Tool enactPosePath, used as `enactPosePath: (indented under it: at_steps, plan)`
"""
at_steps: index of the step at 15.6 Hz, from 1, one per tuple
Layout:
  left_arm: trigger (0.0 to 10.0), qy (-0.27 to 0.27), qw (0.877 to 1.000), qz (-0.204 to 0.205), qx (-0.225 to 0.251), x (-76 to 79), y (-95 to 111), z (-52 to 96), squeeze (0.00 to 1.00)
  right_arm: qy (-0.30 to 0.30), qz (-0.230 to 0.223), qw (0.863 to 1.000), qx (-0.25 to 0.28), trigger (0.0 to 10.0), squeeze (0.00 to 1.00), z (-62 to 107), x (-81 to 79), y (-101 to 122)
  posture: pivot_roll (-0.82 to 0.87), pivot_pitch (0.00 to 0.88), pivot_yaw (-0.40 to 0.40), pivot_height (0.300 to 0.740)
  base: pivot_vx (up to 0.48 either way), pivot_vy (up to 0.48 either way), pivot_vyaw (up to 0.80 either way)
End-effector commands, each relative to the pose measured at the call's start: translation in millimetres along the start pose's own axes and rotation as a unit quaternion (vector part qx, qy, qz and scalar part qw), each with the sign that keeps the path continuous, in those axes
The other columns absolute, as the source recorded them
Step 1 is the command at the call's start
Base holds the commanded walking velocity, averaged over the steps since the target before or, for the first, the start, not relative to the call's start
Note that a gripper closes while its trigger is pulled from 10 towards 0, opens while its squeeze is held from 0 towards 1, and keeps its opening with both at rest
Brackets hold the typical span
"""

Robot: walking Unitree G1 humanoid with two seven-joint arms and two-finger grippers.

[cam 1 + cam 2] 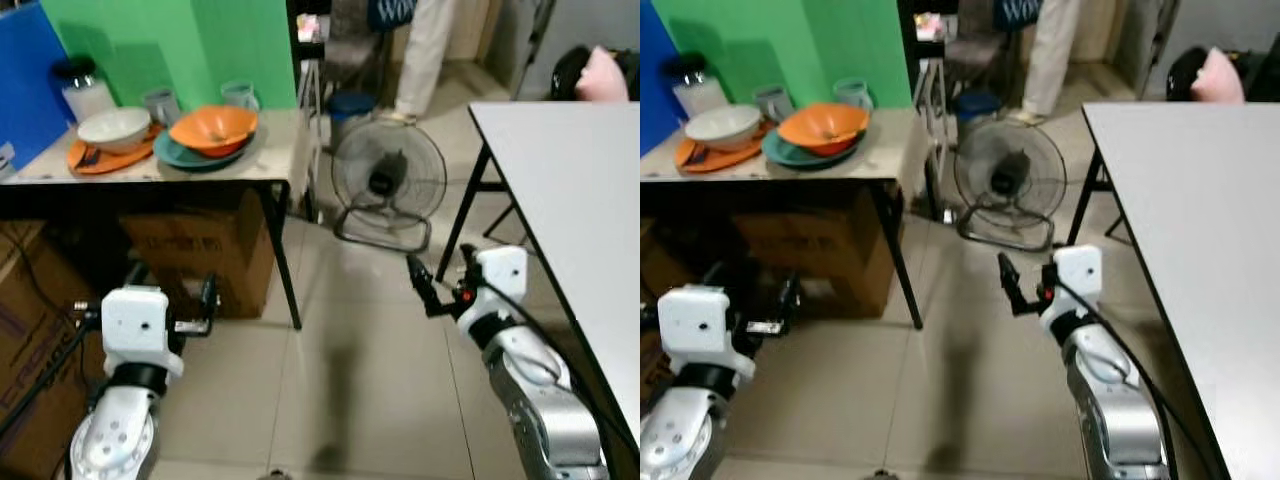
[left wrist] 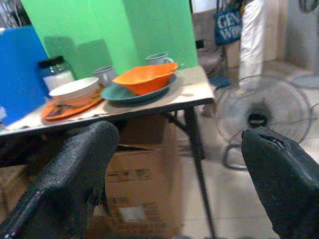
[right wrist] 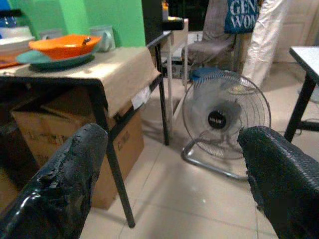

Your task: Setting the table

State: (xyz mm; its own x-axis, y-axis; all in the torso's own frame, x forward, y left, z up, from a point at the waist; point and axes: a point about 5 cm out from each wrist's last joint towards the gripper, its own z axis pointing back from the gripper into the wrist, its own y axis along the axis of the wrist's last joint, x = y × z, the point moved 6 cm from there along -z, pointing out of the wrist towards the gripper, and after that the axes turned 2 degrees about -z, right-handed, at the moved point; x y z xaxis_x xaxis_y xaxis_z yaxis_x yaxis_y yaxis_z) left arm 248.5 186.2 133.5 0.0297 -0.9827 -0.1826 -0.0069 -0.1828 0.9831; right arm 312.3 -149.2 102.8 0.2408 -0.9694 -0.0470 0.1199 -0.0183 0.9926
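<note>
Dishes stand on a beige side table [image 1: 275,150] ahead on my left: a white bowl [image 1: 113,127] on an orange plate [image 1: 88,158], an orange bowl [image 1: 212,127] on a teal plate [image 1: 172,152], two cups [image 1: 160,103] and a lidded jar [image 1: 85,90]. A bare white table [image 1: 575,190] runs along my right. My left gripper [image 1: 172,288] hangs open below the side table's front edge, holding nothing. My right gripper [image 1: 443,275] is open and empty over the floor, close to the white table's leg. The left one points toward the side table, the right one toward the floor fan.
A floor fan [image 1: 388,180] stands between the two tables. Cardboard boxes [image 1: 200,250] sit under the side table. A person [image 1: 425,50] stands at the back beside a chair. Green and blue boards back the side table. Tiled floor lies open ahead.
</note>
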Motion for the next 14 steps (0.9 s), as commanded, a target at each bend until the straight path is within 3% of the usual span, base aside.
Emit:
enactPosePath:
  at_steps: [1, 3, 9, 11, 14]
  plan:
    - [10.0, 0.003, 1.0, 0.0, 0.008, -2.9, 5, 2.4, 0.0, 0.012, -0.004, 1.0, -0.006, 10.0, 0.0, -2.2, -6.7, -2, -0.07, 0.0, 0.06, 0.74, 0.356, 0.0, 0.0]
    - [10.0, 0.008, 1.0, -0.003, 0.01, -2.9, 6, 5.2, 0.0, 0.051, 0.005, 0.999, -0.008, 10.0, 0.0, -4.6, -17.7, -2, -0.05, 0.0, 0.05, 0.74, 0.36, 0.0, 0.0]
    - [10.0, 0.016, 1.0, -0.01, 0.011, -5.9, 8, 9.9, 0.0, 0.085, -0.01, 0.996, 0.003, 10.0, 0.0, -12.7, -36.6, 6, -0.03, 0.0, 0.038, 0.74, 0.358, 0.0, 0.78]
    - [10.0, 0.015, 1.0, -0.015, 0.011, -7.0, 9, 9.7, 0.0, 0.095, -0.031, 0.995, 0.004, 10.0, 0.0, -13.9, -42.9, 7, -0.02, 0.0, 0.036, 0.74, 0.356, 0.0, 0.0]
    - [10.0, 0.015, 1.0, -0.02, 0.014, -9.8, 13, 6.4, 0.0, 0.102, -0.023, 0.995, 0.004, 10.0, 0.0, -18.6, -47.2, 11, -0.01, 0.0, 0.031, 0.74, 0.352, 0.0, 0.0]
